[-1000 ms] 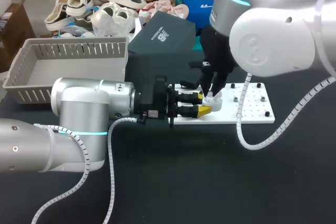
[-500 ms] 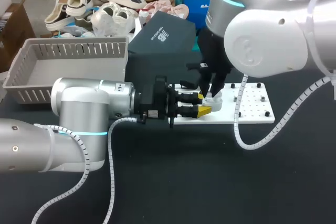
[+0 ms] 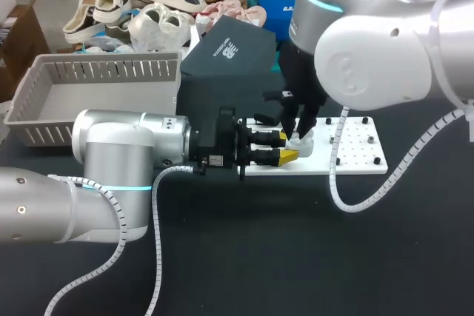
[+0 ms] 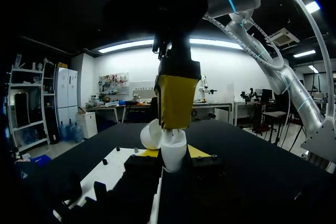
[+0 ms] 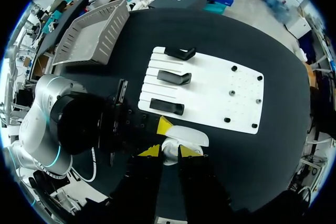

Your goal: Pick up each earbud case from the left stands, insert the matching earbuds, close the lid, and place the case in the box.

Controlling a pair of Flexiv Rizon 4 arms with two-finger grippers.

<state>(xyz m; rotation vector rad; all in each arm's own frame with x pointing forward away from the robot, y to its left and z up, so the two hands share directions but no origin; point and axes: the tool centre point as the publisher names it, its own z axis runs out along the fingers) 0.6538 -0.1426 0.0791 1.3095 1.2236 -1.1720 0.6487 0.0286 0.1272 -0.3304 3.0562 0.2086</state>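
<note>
Black table [image 3: 296,257] carries everything. My left arm [image 3: 111,153] lies across it from the left side, and my right arm [image 3: 385,49] comes down from the far right corner. The two meet at the near left corner of the white board [image 3: 363,146].

A grey slatted basket [image 3: 104,72] stands at the far left of the table. Just beside it, toward the middle, is a dark box [image 3: 222,72] tilted up on one edge.

The white board lies flat, right of the box. Three black stands [image 5: 173,77] sit in a row along the end nearest the basket. Small dark pegs dot the other end.

The left gripper [image 3: 285,146] points along the table toward the board. Its jaws are clamped on the white earbud case [image 4: 173,153] from two sides, holding it upright just over the board's near edge. The case lid [image 4: 149,136] is tipped open to one side.

The right gripper [image 5: 169,151] hangs straight down onto the open case. It meets the case at the top. I cannot tell whether its jaws grip anything.
</note>
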